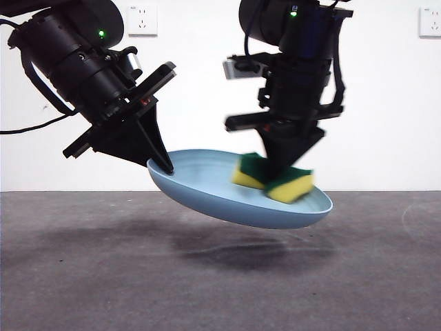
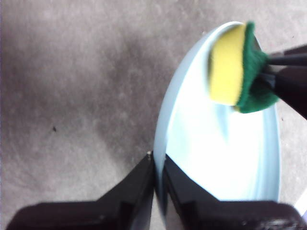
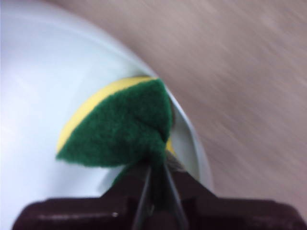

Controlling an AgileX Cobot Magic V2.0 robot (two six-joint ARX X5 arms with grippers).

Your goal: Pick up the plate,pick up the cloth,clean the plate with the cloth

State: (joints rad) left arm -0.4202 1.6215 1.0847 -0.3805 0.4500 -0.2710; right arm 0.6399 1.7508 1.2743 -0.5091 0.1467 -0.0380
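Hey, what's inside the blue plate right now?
The cloth, pinched by the right gripper, sits in the plate near its far rim from the left gripper. The plate surface beneath the cloth is covered.

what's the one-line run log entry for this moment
phase: wiping | left gripper: shut on plate rim, plate held off table, tilted | right gripper: shut on sponge, sponge inside plate
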